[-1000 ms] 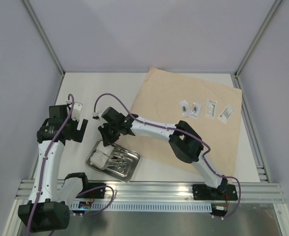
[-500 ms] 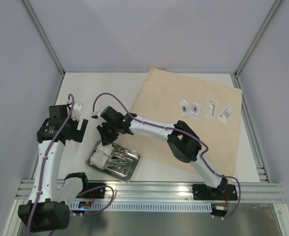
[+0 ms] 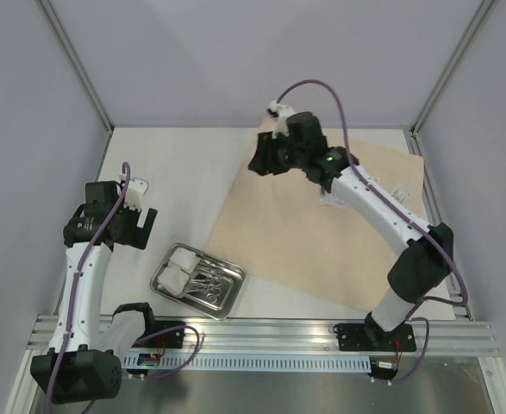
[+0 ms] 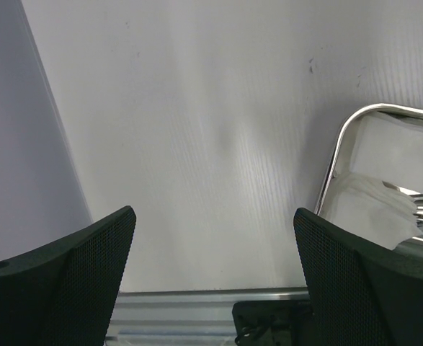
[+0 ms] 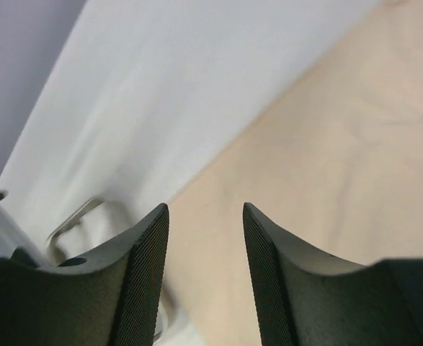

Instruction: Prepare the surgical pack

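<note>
The right claw [image 3: 259, 164] hangs above the far left corner of the tan sheet [image 3: 321, 241]. Its fingers are parted with a modest gap, and they hold and touch nothing; between them its wrist camera shows only sheet and bare table [image 3: 175, 164]. The small packets [image 3: 400, 191] lie on the sheet to this claw's right, mostly hidden under its own forearm, so how many there are cannot be told.

The steel tray [image 3: 237, 278] sits off the sheet, near the front of the table, close beside the sheet's left edge and well away from this claw. Its long side runs roughly along the table's front edge, tilted a little. White gauze pads [image 3: 179, 267] fill its left end and steel clamps [image 3: 205, 282] lie beside them.

The left claw [image 4: 212, 213] is much nearer the tray. It is spread fully wide and empty, hovering over bare table with the tray's rounded corner just off its right finger. To my eye, picking up a small packet with the right claw is the next job.
</note>
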Available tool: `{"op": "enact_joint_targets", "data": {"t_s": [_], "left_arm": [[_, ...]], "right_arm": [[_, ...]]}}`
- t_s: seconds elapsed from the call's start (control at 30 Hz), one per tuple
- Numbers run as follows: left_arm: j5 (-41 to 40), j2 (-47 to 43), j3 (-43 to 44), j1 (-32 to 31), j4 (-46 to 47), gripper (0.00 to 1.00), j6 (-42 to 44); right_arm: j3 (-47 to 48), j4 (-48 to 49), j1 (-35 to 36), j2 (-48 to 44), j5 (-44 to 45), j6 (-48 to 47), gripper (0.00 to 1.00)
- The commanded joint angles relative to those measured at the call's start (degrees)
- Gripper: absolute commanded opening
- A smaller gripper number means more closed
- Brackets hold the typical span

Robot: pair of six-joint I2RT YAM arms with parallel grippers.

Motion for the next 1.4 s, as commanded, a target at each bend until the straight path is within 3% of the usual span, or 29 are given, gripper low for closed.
{"op": "enact_joint_targets", "data": {"t_s": [0.0,0.07,0.17,0.27,0.33,0.37,0.47,0.57,0.77,0.93,1.07,1.27,1.37], "left_arm": [[2.49,0.97,3.86,-0.15,-1.12,1.0,0.97],[3.63,2.11,5.26,-0.15,-1.56,1.0,1.06],[5.74,4.22,7.37,-0.15,-2.08,1.0,1.41],[11.26,7.99,10.8,-0.85,-4.36,0.99,2.11],[15.21,10.54,13.95,-3.39,-6.03,0.97,2.9],[15.32,13.17,14.84,-7.67,-7.52,0.96,3.25],[12.87,18.35,16.96,-18.21,-9.46,0.94,4.31],[11.9,21.89,17.14,-24.56,-9.65,0.94,4.66],[17.43,23.83,15.12,-26.08,-8.16,0.94,5.01],[12.43,23.3,12.83,-26.08,-6.57,0.94,4.23],[8.3,22.78,11.86,-26.08,-5.87,0.94,3.7],[6.36,19.97,10.72,-26.08,-5.6,0.95,3.87],[5.66,18.3,10.19,-26.08,-5.69,0.95,4.13]], "right_arm": [[-6.57,-6.3,-12.37,-1.95,8.8,1.53,0.48],[-8.34,-8.51,-19.03,-1.69,13.18,0.75,0.49],[-9.84,-8.34,-23.89,0.94,21.35,-2.58,0.49],[-7.56,-8.33,-26.36,6.12,22.61,-4.52,0.49],[-5.11,-7.9,-26.72,9.81,23.05,-5.41,0.49],[-4.23,-7.9,-26.72,10.95,24.01,-6.02,0.49],[-1.33,-7.46,-26.72,15.17,24.72,-7.96,0.49],[1.22,-7.63,-26.81,19.3,23.16,-9.1,0.48],[0.79,-5.35,-26.72,23.27,19.01,-10.16,0.47],[1.67,-5.79,-26.72,26.69,18.13,-10.95,0.45],[2.55,-7.1,-26.37,27.4,18.22,-11.56,0.35],[2.73,-8.77,-26.37,27.31,17.52,-11.04,0.07],[2.2,-9.48,-26.02,25.48,17.08,-11.3,0.01]]}}
